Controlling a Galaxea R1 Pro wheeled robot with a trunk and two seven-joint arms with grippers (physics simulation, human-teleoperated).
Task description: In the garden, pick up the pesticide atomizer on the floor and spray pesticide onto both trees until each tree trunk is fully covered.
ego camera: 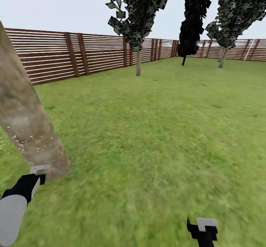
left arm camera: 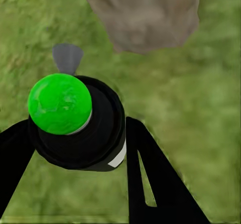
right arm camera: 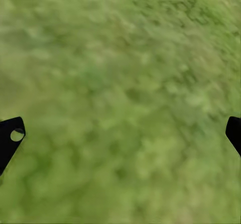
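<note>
Atomizer: pesticide atomizer [left arm camera: 75,128] is off the floor and in the left hand [left arm camera: 75,148] — black body with a bright green cap, a black finger on either side of it, clenched around it.
Nozzle: grey spout points toward the base of the near tree trunk [ego camera: 26,128], which stands just beyond it in the left wrist view.
Near trunk: thick mottled grey-tan column at the head view's left; tiny white specks of pesticide [ego camera: 26,140] show on and beside its lower part, so spraying here looks under way — the higher bark shows no specks, so coverage seems partial.
Left hand in head view: low at the left, just beside the trunk's foot.
Right hand: [ego camera: 202,229] low at the right, over bare grass [right arm camera: 120,103]; its fingers sit wide apart at the wrist view's edges, released and holding nothing.
Far trees: several stand well apart by the wooden fence [ego camera: 74,54]; the nearest, a pale-trunked tree [ego camera: 138,63], shows no specks.
Left to do: likely finishing this trunk, then a second one.
</note>
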